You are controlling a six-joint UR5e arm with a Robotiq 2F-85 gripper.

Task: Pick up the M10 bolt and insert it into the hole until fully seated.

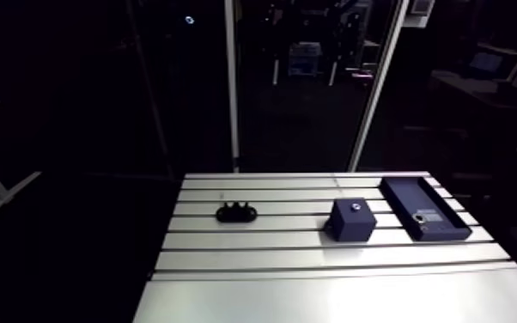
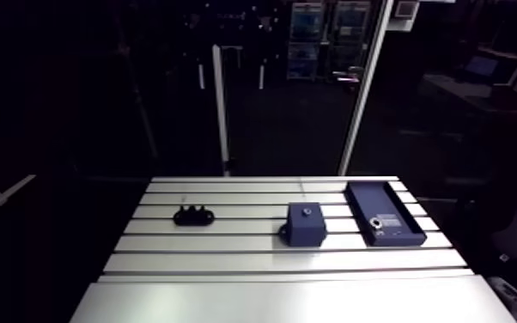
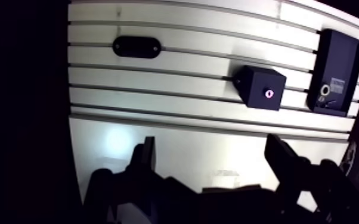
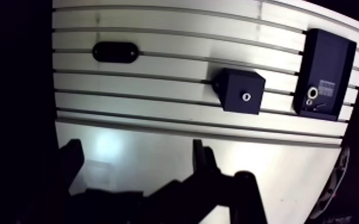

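A black oval holder [image 1: 236,211] lies at the table's left, with three short dark studs standing on it; I cannot tell which is the M10 bolt. To its right sits a dark cube block [image 1: 351,218] with a small round metal-topped stud on its upper face. In the wrist view my gripper [image 3: 212,145] hangs high above the near part of the table, well short of the block and holder. Its fingers [image 3: 146,158] stand wide apart with nothing between them. The gripper does not show in the arm view.
A long dark tray [image 1: 423,207] lies at the right of the slotted table [image 1: 313,275], with a small round metal part [image 3: 324,91] and a label at its near end. The table's near strip is smooth, without slots. Its left edge drops into darkness.
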